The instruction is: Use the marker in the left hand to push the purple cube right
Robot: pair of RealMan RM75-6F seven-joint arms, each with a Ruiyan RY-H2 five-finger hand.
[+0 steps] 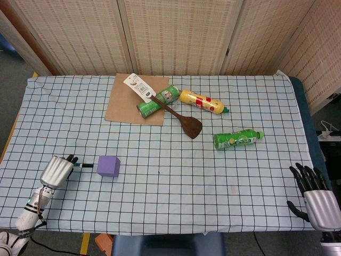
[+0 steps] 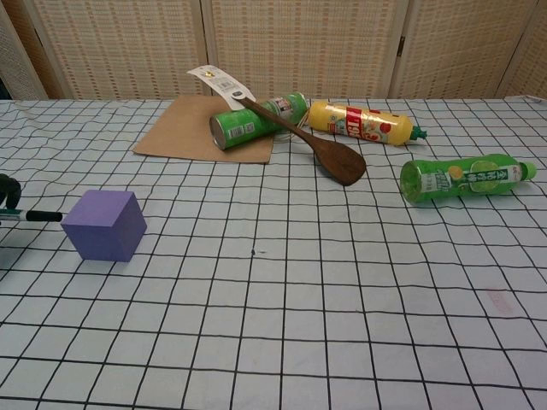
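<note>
A purple cube [image 1: 108,166] [image 2: 104,225] sits on the checked cloth at the front left. My left hand [image 1: 57,170] [image 2: 7,193] is just left of it and grips a marker [image 1: 85,165] [image 2: 34,215] that points right. The marker's black tip lies a small gap from the cube's left face, or just at it; I cannot tell if it touches. At the front right corner, my right hand [image 1: 315,196] is open with fingers spread and holds nothing; the chest view does not show it.
Behind the cube lie a brown board [image 1: 137,98], a green can [image 1: 158,100], a wooden spatula [image 1: 181,117], a yellow bottle [image 1: 202,101] and a green bottle [image 1: 237,138]. The table [image 1: 256,202] ends close in front of both hands.
</note>
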